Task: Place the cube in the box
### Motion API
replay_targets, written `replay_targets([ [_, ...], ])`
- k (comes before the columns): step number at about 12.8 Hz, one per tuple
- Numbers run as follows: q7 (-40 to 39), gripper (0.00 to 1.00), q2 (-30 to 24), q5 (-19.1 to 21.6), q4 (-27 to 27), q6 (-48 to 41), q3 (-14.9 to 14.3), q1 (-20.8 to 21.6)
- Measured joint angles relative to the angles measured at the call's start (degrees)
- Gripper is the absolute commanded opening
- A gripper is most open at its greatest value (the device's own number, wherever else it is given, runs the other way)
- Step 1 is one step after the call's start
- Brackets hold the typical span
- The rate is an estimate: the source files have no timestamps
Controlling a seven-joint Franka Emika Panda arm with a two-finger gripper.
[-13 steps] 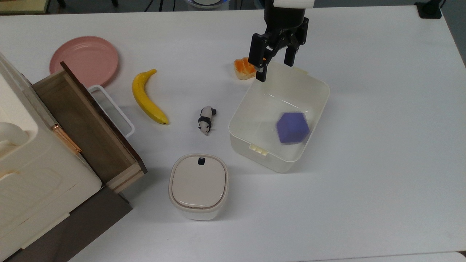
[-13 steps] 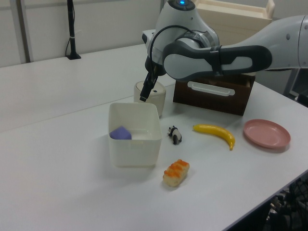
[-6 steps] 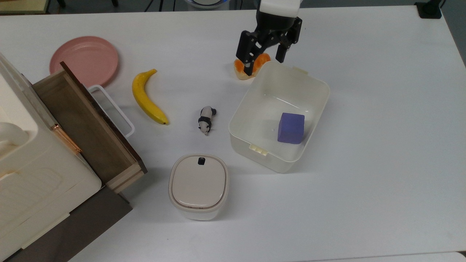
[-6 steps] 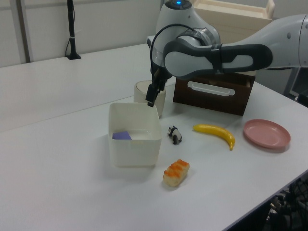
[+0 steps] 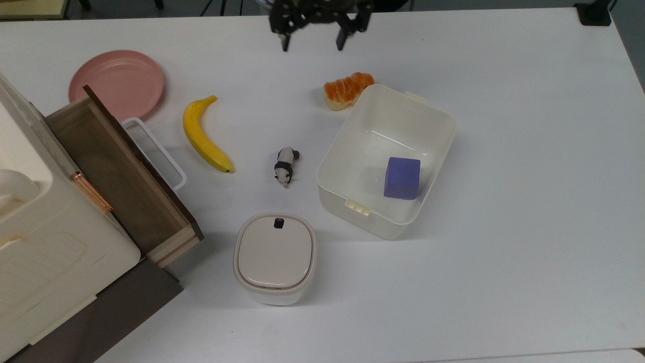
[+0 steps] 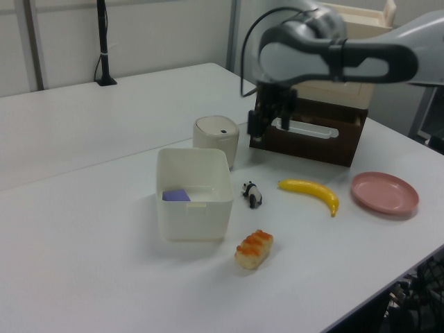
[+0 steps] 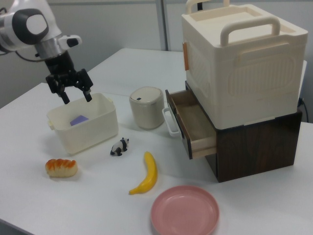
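Resting flat on the floor of the box (image 5: 347, 151), the cube (image 5: 402, 177) lies against the wall nearest the top view's right, one face up, nothing touching it from above; the left view shows the cube (image 6: 176, 195) low inside the box (image 6: 194, 218), and the right view shows a purple patch (image 7: 78, 119) below the rim of the box (image 7: 93, 131). Placement looks done: cube inside, box upright on the desk (image 5: 529, 227), no lid involved. Tool (image 5: 314, 43) is released, fingers spread and carrying nothing, up at the desk's far edge in the top view, well apart from the box; in the right view the tool (image 7: 75, 97) hangs above the box's back rim with open fingers. Judgement: nothing of the task proper is left; only parking the arm clear may remain. Other items on the desk are untouched by the tool: bread roll (image 5: 346, 91) just beside the box's far corner, toy panda (image 5: 285, 166) between box and banana (image 5: 204, 133), pink plate (image 5: 117, 83) toward the far left corner in the top view, lidded white container (image 5: 274, 257) nearer the front edge, wooden drawer (image 5: 118, 176) pulled open at the top view's left edge. Risk: low; cube sits stable.
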Motion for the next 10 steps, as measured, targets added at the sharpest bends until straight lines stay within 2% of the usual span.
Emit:
replay_targets([
  [2, 0.13, 1.0, -3.6, 6.33, 0.04, -2.9, -5.11, -1.6],
  [5, 0.11, 1.0, -5.21, 8.58, 0.0, -4.58, -9.54, -2.31],
  [10, 0.19, 1.0, -3.81, 10.99, -0.49, -0.64, -10.16, -2.76],
])
